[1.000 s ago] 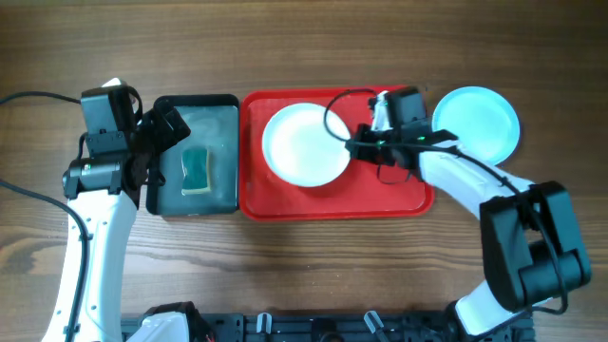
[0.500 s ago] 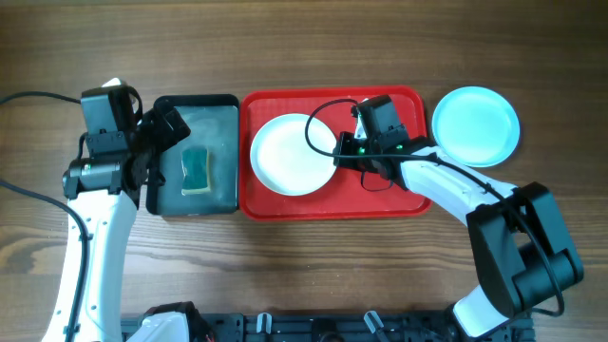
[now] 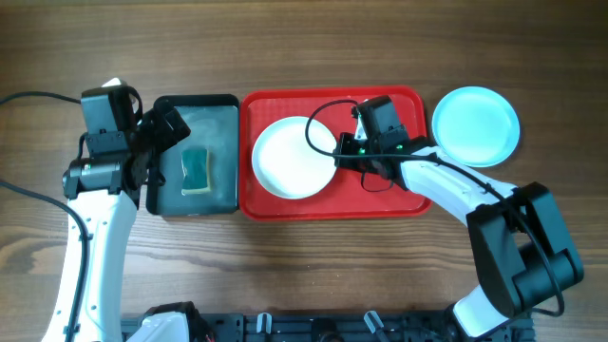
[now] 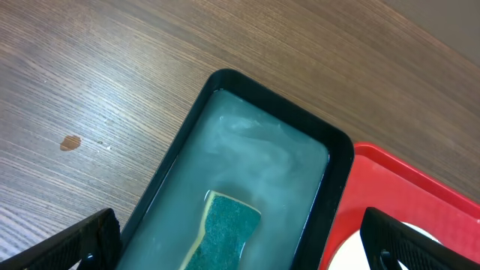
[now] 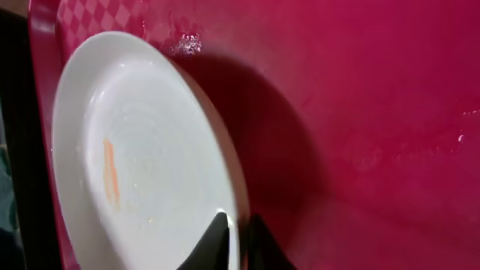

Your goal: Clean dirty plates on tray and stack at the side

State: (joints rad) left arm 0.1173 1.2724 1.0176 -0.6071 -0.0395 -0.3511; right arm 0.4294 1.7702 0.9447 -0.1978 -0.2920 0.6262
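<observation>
A white plate lies on the left half of the red tray. My right gripper is just opening at the plate's right rim; in the right wrist view the two fingertips are at the rim of the white plate, which bears an orange smear and is lifted at that edge over the red tray. A pale turquoise plate lies on the table right of the tray. My left gripper is open above a black tray. A third plate is not in view.
A black tray of cloudy water holds a green sponge, just left of the red tray. In the left wrist view the sponge lies in the black tray. Bare wooden table surrounds both trays.
My right gripper moved left across the red tray, dragging the white plate leftward with it. Over the last half second the plate shifted slightly as the gripper began to open. The left arm stayed still.
</observation>
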